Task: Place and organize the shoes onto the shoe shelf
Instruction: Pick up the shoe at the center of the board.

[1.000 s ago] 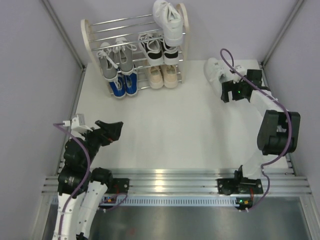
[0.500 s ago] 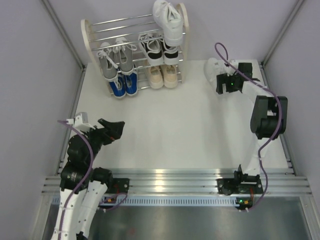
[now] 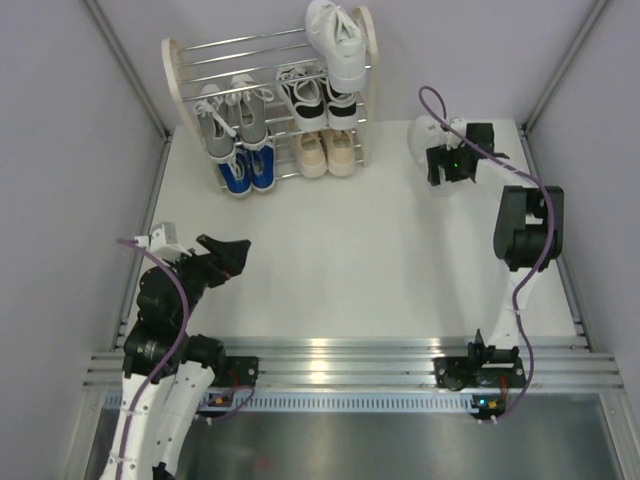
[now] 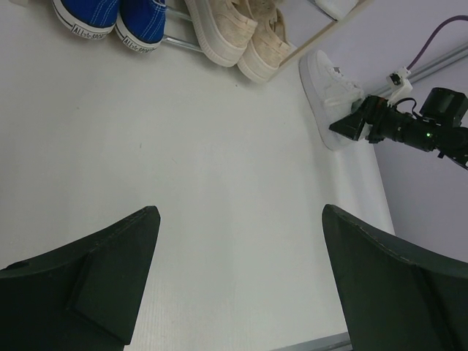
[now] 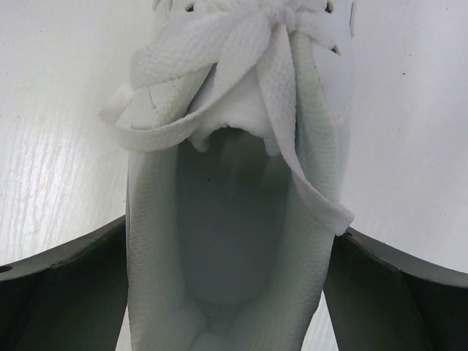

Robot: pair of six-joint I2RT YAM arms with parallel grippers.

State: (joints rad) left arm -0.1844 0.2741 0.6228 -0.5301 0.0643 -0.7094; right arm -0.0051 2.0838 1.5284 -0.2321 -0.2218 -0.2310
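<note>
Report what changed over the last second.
The right pincer swung left and farther back, over the white shoe on the table; its jaws now straddle the shoe, open, no grip yet. The left pincer shifted slightly, open as before. The shelved shoes and the shoe shelf stayed put.

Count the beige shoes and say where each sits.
2: one beige shoe and its mate side by side on the shelf's lowest tier, beside the blue shoes. None seem hidden.
</note>
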